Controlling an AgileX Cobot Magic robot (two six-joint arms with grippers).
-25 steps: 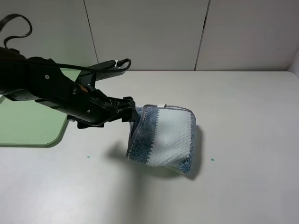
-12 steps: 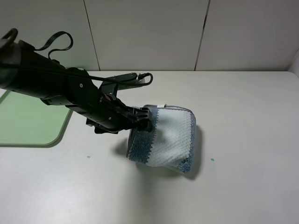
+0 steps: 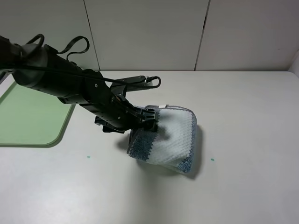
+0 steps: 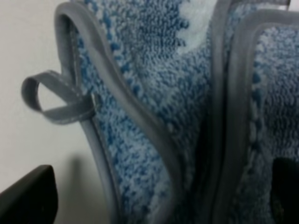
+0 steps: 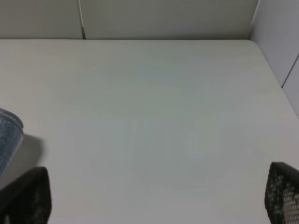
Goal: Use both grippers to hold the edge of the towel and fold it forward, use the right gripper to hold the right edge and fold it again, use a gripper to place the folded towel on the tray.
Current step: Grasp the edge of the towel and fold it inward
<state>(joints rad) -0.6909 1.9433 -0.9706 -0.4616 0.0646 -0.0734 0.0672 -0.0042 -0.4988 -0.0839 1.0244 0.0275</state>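
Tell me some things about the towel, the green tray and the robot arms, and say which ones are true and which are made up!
1. The towel is folded up on the white table. True.
2. The towel is lying on the green tray. False: it is on the table, to the right of the tray, not touching it.
3. The left gripper is at the towel's left edge. True.
4. The right gripper is holding the towel. False: its jaws are open over bare table.
5. The towel has a small grey loop on its hem. True.
6. The towel is red. False: it is blue and white.
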